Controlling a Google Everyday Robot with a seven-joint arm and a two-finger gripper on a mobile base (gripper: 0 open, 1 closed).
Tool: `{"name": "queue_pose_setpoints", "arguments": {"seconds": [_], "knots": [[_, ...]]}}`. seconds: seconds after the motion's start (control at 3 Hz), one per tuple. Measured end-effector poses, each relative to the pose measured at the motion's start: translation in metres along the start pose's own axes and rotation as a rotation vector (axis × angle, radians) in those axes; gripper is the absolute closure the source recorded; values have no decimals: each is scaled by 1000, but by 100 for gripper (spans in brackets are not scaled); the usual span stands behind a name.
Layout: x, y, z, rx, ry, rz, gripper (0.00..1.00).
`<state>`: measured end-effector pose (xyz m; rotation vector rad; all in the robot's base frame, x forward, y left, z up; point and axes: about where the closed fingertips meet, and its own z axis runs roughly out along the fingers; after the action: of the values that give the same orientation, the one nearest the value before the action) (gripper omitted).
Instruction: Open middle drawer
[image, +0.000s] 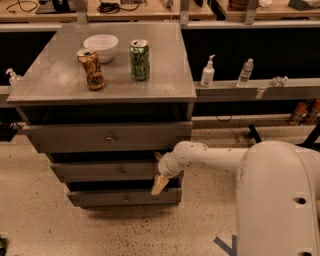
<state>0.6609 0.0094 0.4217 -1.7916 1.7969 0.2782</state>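
The grey cabinet (60, 82) has three drawer fronts stacked one under another. The middle drawer (100, 171) is a shallow grey panel with a small round knob (120, 172), between the wide top drawer (75, 138) and the narrow bottom drawer (120, 198). My gripper (160, 184) is at the right end of the middle drawer's front, its tan tip hanging down over the gap above the bottom drawer. It is well to the right of the knob. My white arm (215, 155) reaches in from the right.
On the cabinet top stand a white bowl (101, 46), a brown can (91, 69) and a green can (140, 60). Bottles (207, 72) stand on a ledge to the right. My robot body (280, 200) fills the lower right. Speckled floor (40, 225) lies in front.
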Motion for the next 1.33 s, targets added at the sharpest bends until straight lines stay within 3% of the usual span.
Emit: {"name": "queue_pose_setpoints", "arguments": {"seconds": [0.33,0.67,1.33], "knots": [[10,-10,9,20,53,8,25],[18,6,7,3,62,13,26],[16,5,5,3,61,13,33]]}}
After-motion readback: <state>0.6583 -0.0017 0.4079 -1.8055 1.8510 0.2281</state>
